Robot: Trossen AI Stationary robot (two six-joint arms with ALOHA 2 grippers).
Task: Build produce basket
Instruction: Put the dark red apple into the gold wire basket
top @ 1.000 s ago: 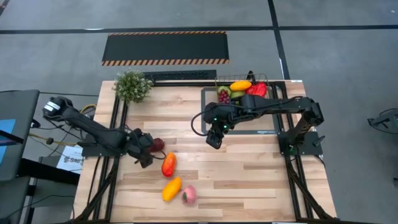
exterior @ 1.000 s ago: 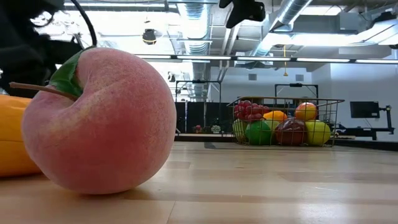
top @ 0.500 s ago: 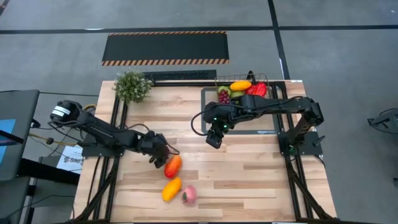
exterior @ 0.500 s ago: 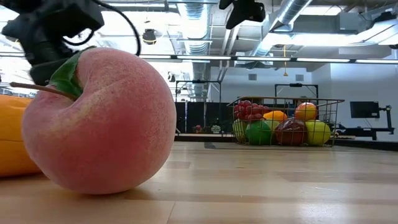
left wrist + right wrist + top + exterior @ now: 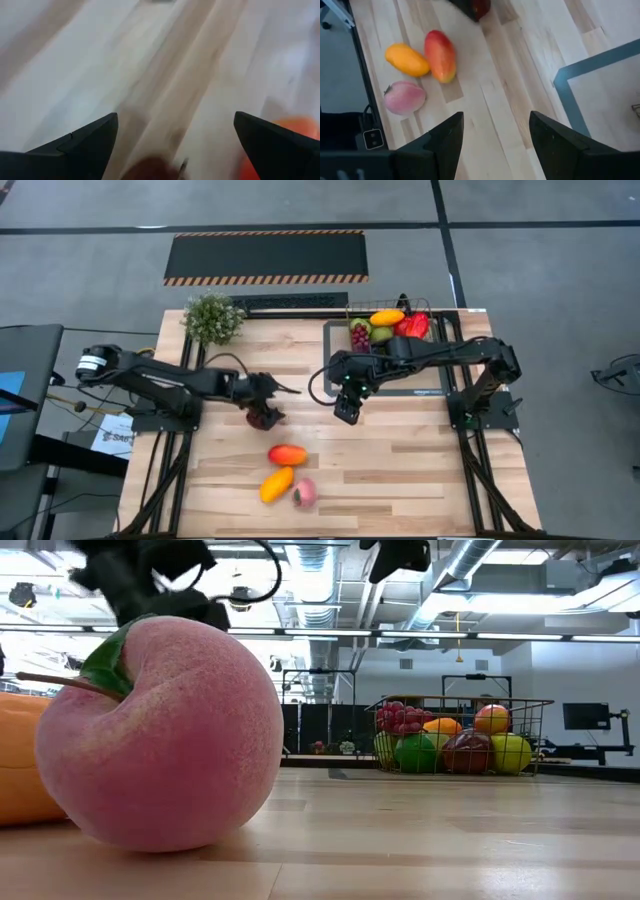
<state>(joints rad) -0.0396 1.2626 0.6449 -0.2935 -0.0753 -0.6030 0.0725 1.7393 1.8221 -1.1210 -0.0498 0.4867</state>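
Three loose: I count a red-orange mango [image 5: 287,454], a yellow mango [image 5: 277,483] and a pink peach [image 5: 304,493] on the bare wood, lower centre of the high view.
Left gripper: my left gripper [image 5: 262,416] sits left of centre, with a dark red fruit [image 5: 263,418] right at its tip. The left wrist view shows the fingers spread wide with that fruit low between them, so I judge it unclamped, not held.
Fruit to gripper: the red-orange mango lies near, just below and right of that tip; the yellow mango and peach sit further down.
Step in hand: I take this as picking up the dark red fruit.
Next move: close on it squarely, lift, carry it to the upper right.
Right gripper: my right gripper [image 5: 344,410] waits near centre, fingers parted and empty, pointing toward the loose fruit.
Basket: the basket [image 5: 430,308] stands at the upper right on a grey mat [image 5: 330,340], already holding several fruits.
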